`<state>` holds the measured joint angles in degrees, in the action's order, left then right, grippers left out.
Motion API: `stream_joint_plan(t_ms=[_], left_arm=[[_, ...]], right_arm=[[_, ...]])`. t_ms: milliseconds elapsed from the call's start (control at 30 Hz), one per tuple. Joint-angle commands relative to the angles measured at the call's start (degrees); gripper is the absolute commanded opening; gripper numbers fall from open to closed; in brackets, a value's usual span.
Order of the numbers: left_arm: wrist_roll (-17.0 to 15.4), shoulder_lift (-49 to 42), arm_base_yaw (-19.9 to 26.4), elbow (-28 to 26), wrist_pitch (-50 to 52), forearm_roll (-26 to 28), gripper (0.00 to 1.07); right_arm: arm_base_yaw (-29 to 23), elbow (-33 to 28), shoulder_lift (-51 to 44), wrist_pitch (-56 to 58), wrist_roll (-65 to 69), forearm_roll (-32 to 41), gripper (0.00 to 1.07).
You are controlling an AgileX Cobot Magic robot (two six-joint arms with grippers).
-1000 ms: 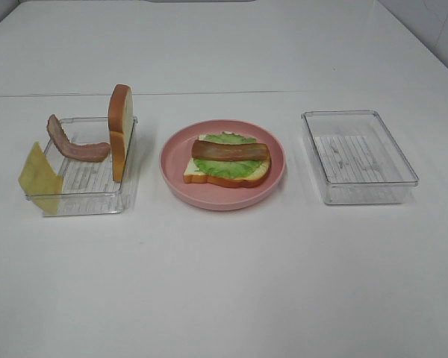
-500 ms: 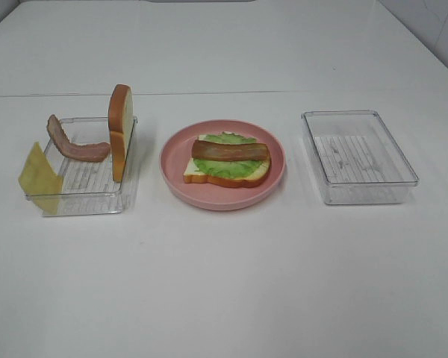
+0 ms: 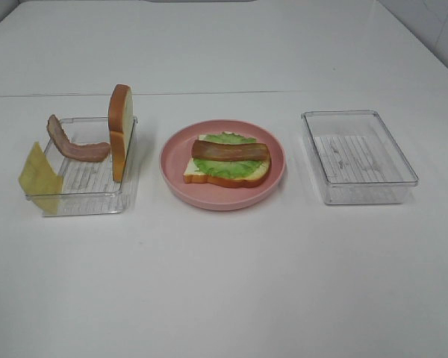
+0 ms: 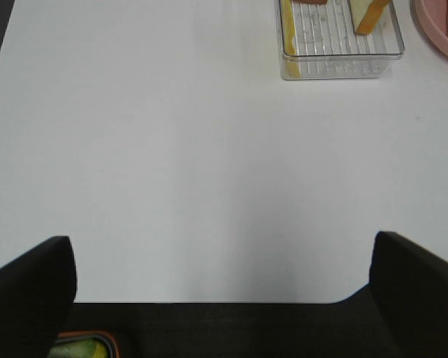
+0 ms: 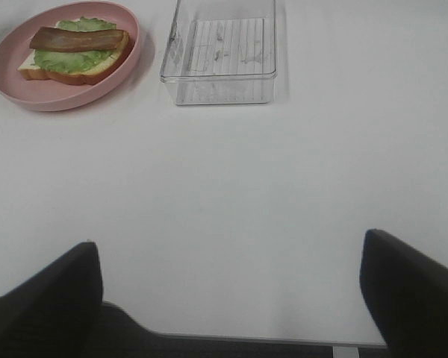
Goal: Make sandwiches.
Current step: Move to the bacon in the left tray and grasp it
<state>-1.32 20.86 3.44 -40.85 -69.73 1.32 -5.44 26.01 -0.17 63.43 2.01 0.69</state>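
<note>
On the pink plate [image 3: 224, 203] lies a bread slice [image 3: 231, 181] topped with green lettuce [image 3: 231, 167] and a bacon strip [image 3: 231, 151]. The left clear tray [image 3: 75, 196] holds a second bread slice [image 3: 120, 130] standing on edge, another bacon strip [image 3: 78, 148] and a yellow cheese square [image 3: 39, 175] leaning in its near-left corner. Neither gripper shows in the exterior high view. The left gripper [image 4: 220, 239] is open over bare table, well short of that tray [image 4: 342, 56]. The right gripper [image 5: 230, 240] is open too, with the stacked plate [image 5: 30, 97] far from it.
An empty clear tray [image 3: 358, 156] stands right of the plate and also shows in the right wrist view as the empty tray [image 5: 220, 52]. White tabletop stretches in front of the trays and plate. A seam crosses the table behind them.
</note>
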Motion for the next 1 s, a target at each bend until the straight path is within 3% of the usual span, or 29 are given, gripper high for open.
stream_joint_plan(t_ms=[33,67,167,233,267,333,433,500,533,700,1000], left_arm=[[-1.1,13.6,0.1,-6.5,-4.9,0.1,1.00],[-1.1,20.9,0.1,-9.9,-4.9,-0.1,1.00],[-1.1,24.5,0.1,-11.4,-5.0,-0.2,1.00],[-0.8,37.9,0.1,-19.3,-5.7,-0.5,1.00],[-0.8,37.9,0.1,-19.3,-5.7,-0.5,1.00],[-0.5,46.8,0.1,-25.2,-5.7,-0.5,1.00],[-0.4,49.8,0.1,-27.3,-5.7,-0.5,1.00],[0.7,59.5,0.1,-35.3,-5.7,-0.2,1.00],[0.7,59.5,0.1,-35.3,-5.7,-0.2,1.00],[1.3,72.2,0.1,-47.0,-5.7,0.1,1.00],[1.3,87.5,-1.9,-59.4,-5.7,-0.3,1.00]], right_arm=[[0.1,-0.2,-1.5,-0.5,-0.5,-0.1,0.89],[0.1,-0.2,-1.5,-0.5,-0.5,-0.1,0.89],[0.1,-0.2,-1.5,-0.5,-0.5,-0.1,0.89],[0.1,-0.2,-1.5,-0.5,-0.5,-0.1,0.89],[0.1,-0.2,-1.5,-0.5,-0.5,-0.1,0.89],[0.1,-0.2,-1.5,-0.5,-0.5,-0.1,0.89],[0.1,-0.2,-1.5,-0.5,-0.5,-0.1,0.89],[0.1,-0.2,-1.5,-0.5,-0.5,-0.1,0.89],[0.1,-0.2,-1.5,-0.5,-0.5,-0.1,0.89],[0.1,-0.2,-1.4,-0.5,-0.5,-0.1,0.89],[0.1,-0.2,-1.4,-0.5,-0.5,-0.1,0.89]])
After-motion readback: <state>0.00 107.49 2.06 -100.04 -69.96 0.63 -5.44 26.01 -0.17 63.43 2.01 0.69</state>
